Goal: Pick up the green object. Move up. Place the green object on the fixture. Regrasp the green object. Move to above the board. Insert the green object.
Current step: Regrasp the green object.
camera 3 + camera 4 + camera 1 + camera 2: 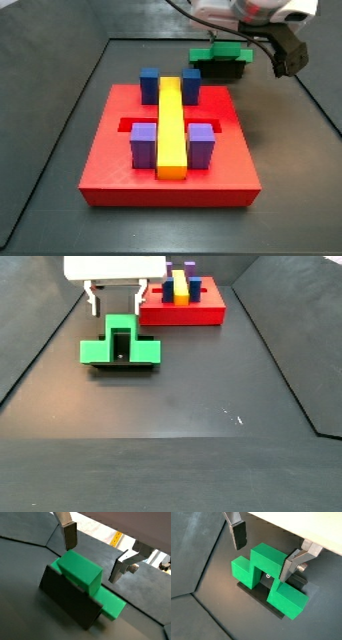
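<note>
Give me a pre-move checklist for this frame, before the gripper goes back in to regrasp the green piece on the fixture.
1. The green object sits on the fixture: ok in both wrist views.
2. The gripper is open, nothing between its fingers: ok.
3. Fingers stand clear of the piece, one on each side of its raised central block: ok.
4. Gripper hangs right over the piece in a side view: ok.
5. Piece fully seated and square on the fixture: cannot tell, the contact is hidden.
6. Open slot on the board for the later insertion: ok in a side view.
</note>
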Available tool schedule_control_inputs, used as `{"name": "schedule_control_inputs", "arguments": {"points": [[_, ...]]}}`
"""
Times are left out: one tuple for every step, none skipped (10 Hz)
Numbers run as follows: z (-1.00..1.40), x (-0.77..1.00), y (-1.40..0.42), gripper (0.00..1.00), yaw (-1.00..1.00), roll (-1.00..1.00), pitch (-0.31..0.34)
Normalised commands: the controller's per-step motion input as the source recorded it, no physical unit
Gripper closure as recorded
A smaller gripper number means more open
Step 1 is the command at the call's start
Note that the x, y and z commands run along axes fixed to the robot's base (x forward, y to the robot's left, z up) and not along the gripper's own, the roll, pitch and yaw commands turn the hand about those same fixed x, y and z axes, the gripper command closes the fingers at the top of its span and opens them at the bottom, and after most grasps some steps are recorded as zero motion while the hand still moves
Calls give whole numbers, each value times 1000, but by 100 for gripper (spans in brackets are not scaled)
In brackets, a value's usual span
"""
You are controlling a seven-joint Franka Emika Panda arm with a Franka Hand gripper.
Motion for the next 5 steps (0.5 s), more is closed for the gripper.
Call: {"name": "schedule_control_inputs", "arguments": {"points": [[-263, 0, -66, 0, 0, 163, 0], [-231, 23, -49, 0, 0, 131, 0], [-277, 89, -20, 0, 0, 263, 0], [-180, 86, 0, 0, 0, 200, 0], [-34, 137, 77, 0, 0, 0, 0]]}}
